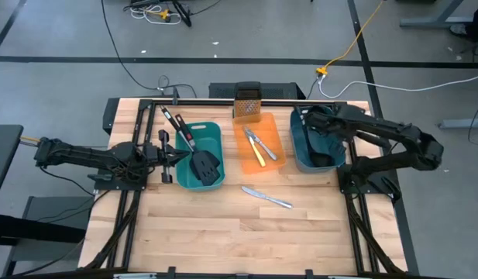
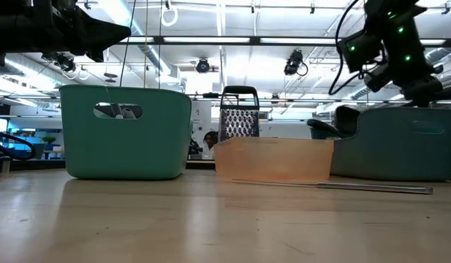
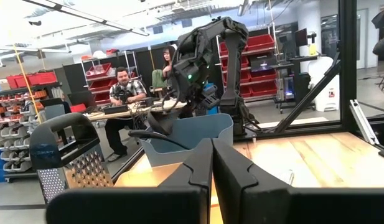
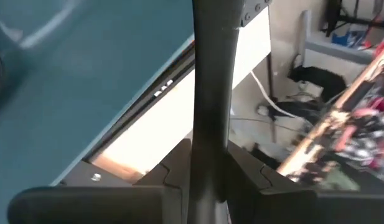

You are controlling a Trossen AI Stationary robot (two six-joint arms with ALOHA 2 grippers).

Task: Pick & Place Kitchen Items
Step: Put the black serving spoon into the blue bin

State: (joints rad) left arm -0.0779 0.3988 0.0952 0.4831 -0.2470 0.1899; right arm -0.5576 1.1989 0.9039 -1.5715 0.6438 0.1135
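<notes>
My right gripper is over the far end of the right teal tub and is part open around a black ladle handle. A dark handle end sticks out over that tub's rim on the tray side. My left gripper is shut and empty, just left of the left teal tub, which holds two black spatulas. A yellow-handled knife and a silver knife lie in the orange tray. Another silver knife lies flat on the table. My right gripper has the black ladle's long handle between its two fingers. The handle runs along the fingers and reaches on past their tips. I cannot tell whether the ladle's lower part rests in the tub.
A brownish box grater stands at the table's far edge behind the tray. A dark metal frame runs along the far and side edges. Bare wood lies toward the near edge. People sit in the room beyond.
</notes>
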